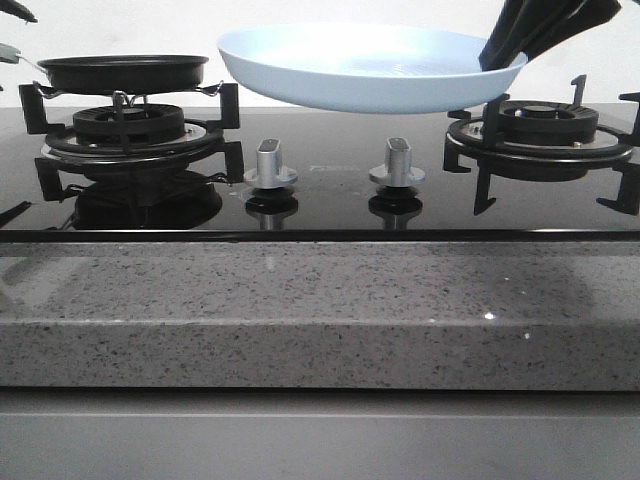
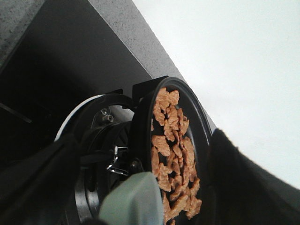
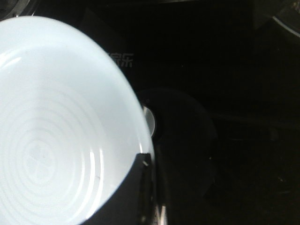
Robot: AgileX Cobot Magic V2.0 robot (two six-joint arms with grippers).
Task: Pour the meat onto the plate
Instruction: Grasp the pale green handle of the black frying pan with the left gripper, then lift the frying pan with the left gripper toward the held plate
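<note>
Nearest, two silver knobs (image 1: 271,165) are sitting by the stove's (image 1: 330,205) front edge. Farther back, the right gripper (image 1: 500,55) is clamping the pale-blue plate (image 1: 370,65) by its rim, holding it in the air above the stove's middle. Leftward, the meat (image 2: 173,154) is lying in the black pan (image 1: 122,72) on the left burner (image 1: 128,125), while the left gripper's (image 2: 136,206) fingers are flanking the pan's handle (image 2: 133,199); they are not gripping it yet.
</note>
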